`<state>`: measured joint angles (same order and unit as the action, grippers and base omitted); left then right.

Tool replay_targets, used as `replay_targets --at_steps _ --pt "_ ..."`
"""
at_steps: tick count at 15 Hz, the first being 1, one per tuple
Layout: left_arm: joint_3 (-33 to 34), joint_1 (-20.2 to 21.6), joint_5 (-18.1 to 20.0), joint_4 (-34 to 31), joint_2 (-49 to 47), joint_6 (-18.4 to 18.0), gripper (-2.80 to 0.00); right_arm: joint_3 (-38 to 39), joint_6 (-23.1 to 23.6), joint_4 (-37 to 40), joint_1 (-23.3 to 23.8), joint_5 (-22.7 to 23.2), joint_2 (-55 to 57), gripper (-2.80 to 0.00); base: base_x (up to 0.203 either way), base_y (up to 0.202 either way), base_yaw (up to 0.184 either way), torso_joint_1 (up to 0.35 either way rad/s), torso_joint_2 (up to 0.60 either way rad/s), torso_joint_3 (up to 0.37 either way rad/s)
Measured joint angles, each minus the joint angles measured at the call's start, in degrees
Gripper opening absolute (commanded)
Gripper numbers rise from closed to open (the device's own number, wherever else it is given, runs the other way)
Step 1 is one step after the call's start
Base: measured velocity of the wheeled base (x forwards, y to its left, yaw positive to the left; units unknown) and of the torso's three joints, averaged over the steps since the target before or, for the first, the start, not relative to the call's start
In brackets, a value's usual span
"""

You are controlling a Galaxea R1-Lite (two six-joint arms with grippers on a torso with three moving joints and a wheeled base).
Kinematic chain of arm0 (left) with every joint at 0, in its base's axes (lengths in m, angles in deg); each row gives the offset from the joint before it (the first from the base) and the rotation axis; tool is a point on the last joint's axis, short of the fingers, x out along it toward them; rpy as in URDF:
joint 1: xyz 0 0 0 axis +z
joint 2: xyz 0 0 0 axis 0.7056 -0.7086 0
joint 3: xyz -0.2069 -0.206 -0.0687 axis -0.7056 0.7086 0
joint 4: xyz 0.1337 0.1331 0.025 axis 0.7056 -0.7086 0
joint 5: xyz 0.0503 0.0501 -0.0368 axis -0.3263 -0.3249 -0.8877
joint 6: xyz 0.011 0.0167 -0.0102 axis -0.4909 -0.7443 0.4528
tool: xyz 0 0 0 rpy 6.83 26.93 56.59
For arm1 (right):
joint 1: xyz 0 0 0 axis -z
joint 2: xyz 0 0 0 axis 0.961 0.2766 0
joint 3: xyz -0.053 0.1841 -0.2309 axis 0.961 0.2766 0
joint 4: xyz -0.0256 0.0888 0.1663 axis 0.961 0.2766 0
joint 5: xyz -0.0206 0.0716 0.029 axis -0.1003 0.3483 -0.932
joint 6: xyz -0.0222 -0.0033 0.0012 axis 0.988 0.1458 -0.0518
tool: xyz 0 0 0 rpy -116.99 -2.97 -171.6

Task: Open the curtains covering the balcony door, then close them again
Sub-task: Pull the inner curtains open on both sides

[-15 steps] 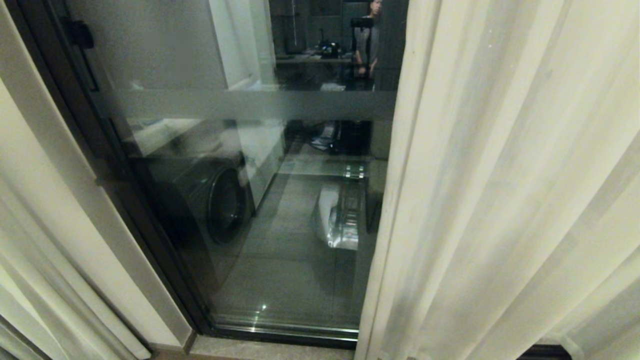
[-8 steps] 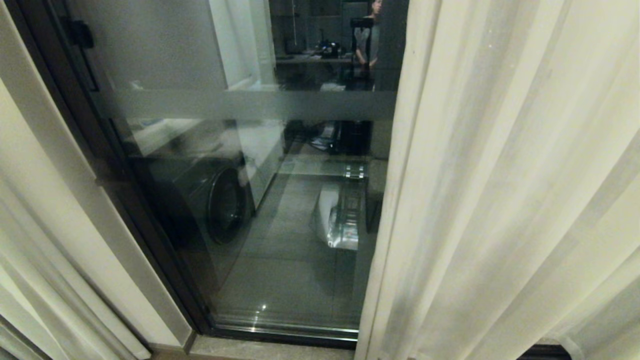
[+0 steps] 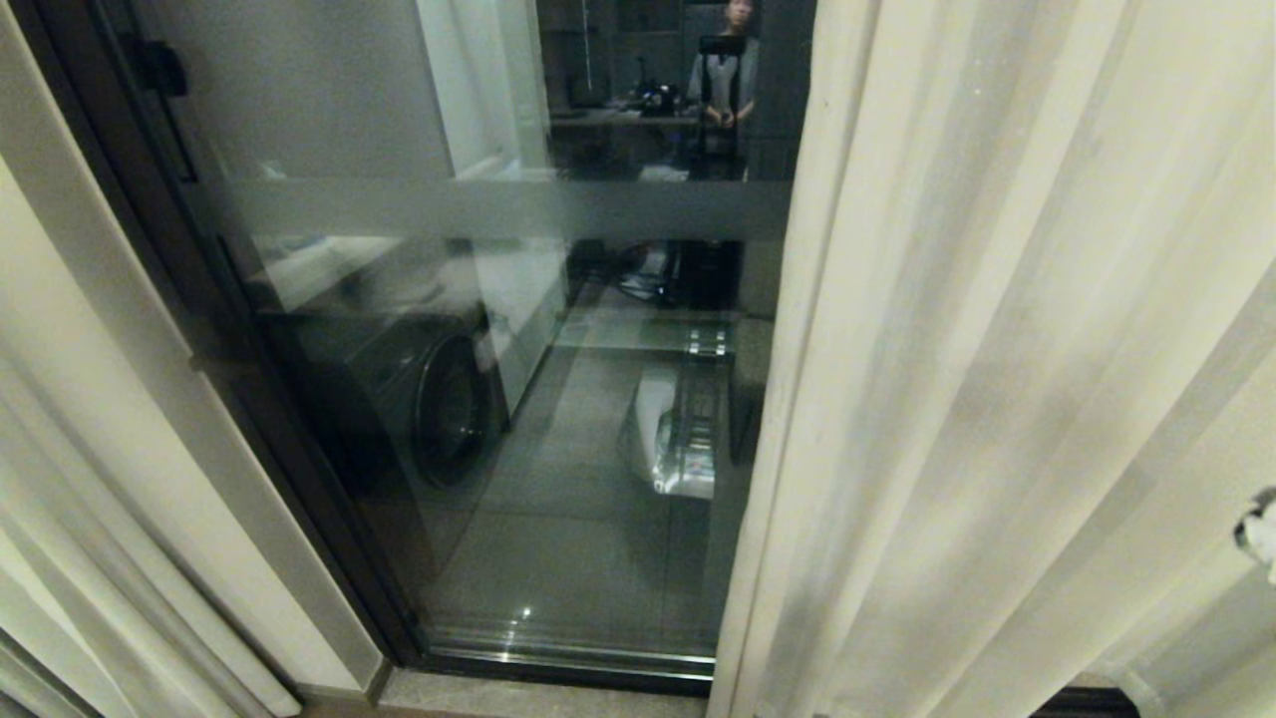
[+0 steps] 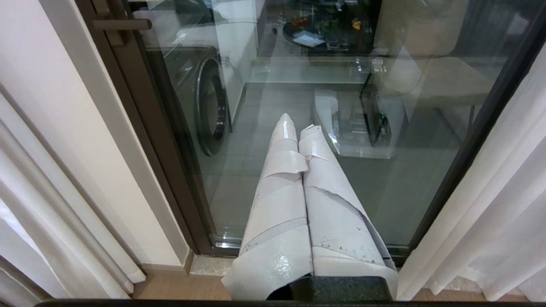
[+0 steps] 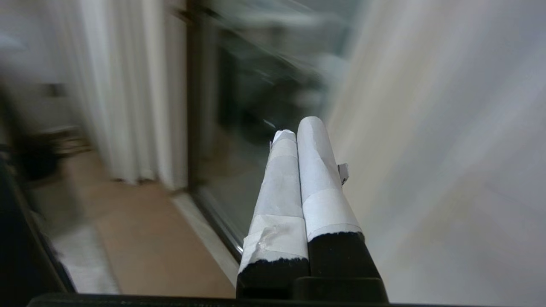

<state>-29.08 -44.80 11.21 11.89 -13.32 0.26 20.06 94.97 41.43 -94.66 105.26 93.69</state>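
The balcony door [image 3: 518, 419], dark-framed glass with a frosted band, stands uncovered in the middle of the head view. The cream curtains hang gathered on both sides: a wide panel on the right [image 3: 1017, 379] and a narrower one at the lower left [image 3: 90, 558]. My right gripper [image 5: 296, 128], fingers wrapped in white tape, is shut and empty beside the right curtain [image 5: 448, 149]; only its tip [image 3: 1258, 529] shows at the head view's right edge. My left gripper [image 4: 296, 123] is shut and empty, held low, pointing at the door glass [image 4: 273, 64].
A washing machine [image 3: 439, 409] stands behind the glass, which also reflects a person [image 3: 728, 90]. The door handle [image 4: 121, 24] sits on the frame's left side. A stone threshold [image 3: 538, 698] and wooden floor [image 5: 140, 238] lie at the door's foot.
The tip of my right gripper has come into the head view at the right edge, in front of the right curtain. The door and curtains have not moved.
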Motion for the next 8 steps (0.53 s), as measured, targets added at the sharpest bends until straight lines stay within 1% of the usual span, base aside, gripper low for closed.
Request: replay_targets --at_steps 3,5,6,8 --pt "0.00 0.00 0.00 0.00 0.00 0.06 -2.80 -11.57 0.16 -0.50 -1.88 2.07 12.51 -2.80 0.000 0.000 0.000 0.000 0.00 0.000" --pt "0.00 0.00 -0.01 -0.01 0.00 0.02 -2.80 -19.26 0.17 -0.43 -2.82 1.17 21.02 -2.80 0.000 0.000 0.000 0.000 0.00 0.000" --pt "0.00 0.00 -0.01 -0.01 0.00 0.02 -2.80 -22.72 0.16 -0.43 -3.16 -0.22 24.63 0.00 0.000 0.000 0.000 0.000 0.00 0.000" --pt "0.00 0.00 -0.01 -0.01 0.00 0.02 -2.80 -29.49 0.01 -0.39 -4.46 -4.01 31.51 0.00 0.000 0.000 0.000 0.000 0.00 0.000"
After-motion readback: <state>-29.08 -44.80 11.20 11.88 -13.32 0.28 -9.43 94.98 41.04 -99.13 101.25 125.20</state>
